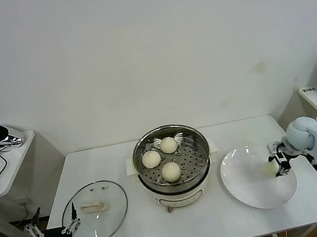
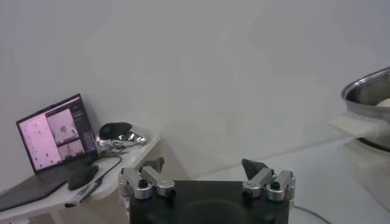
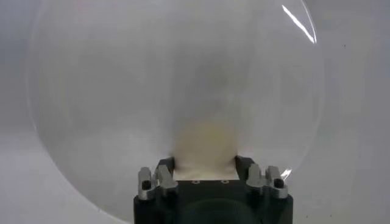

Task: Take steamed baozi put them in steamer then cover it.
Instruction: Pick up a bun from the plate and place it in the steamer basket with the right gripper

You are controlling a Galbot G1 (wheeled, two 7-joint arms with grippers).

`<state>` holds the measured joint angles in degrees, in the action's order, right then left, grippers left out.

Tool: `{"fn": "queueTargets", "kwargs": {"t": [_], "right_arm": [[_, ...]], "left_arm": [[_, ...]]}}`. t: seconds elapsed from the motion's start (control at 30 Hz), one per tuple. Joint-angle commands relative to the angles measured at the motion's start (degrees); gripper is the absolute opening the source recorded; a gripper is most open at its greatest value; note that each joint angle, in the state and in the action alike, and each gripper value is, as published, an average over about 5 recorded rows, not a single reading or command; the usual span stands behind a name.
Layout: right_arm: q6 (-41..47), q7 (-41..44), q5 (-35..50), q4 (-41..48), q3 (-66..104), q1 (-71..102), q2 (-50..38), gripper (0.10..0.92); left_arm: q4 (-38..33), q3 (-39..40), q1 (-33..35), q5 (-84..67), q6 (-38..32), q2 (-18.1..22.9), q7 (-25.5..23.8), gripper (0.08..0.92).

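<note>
The white rectangular table (image 1: 136, 233) carries, from largest to smallest: the steamer (image 1: 173, 164), a round shiny stainless-steel pot with a perforated tray on a white electric base, at centre; the flat white round plate (image 1: 251, 191) to its right; the cover (image 1: 95, 212), a round clear glass lid with a metal rim and cream-white oblong handle, lying flat to the left of the steamer and apart from it; and the steamed baozi, small smooth cream-white dough buns. Three buns (image 1: 160, 157) sit on the tray inside the steamer. The fourth bun (image 1: 270, 167) rests on the right part of the plate, and the right gripper (image 1: 280, 164) is down over it. In the right wrist view the bun (image 3: 205, 143) lies directly between the dark fingers (image 3: 164, 170), which are still closing, so the right claw is judged not yet clamped on it. The step in hand appears to be the pick of this last bun. To do it well, the grip should stay light enough not to dent the soft dough, and the lift should go straight up and clear the plate before travelling left to the free spot on the tray. The left gripper (image 2: 207, 176) is parked high at the near left, off the table edge, jaws spread wide and holding nothing.
</note>
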<state>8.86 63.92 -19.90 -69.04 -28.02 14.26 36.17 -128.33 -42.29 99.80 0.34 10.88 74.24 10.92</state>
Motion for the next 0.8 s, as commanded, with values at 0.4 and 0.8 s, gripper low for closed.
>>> {"fn": "queueTargets", "kwargs": {"t": [0.4,0.8], "right_arm": [[11.4,-2.6,30.0,-21.3,-33.1,-43.1,-7.5,0.592],[22.5,-12.6,48.9,-21.2,-46.0,-56.1,11.3,0.602]], "left_arm": [[0.6,1.0,-1.2,-0.2,0.2,-0.4,0.0,0.823],[1.4,1.5,-2.3,-0.4,0.3,-0.7,0.0,0.823]]}}
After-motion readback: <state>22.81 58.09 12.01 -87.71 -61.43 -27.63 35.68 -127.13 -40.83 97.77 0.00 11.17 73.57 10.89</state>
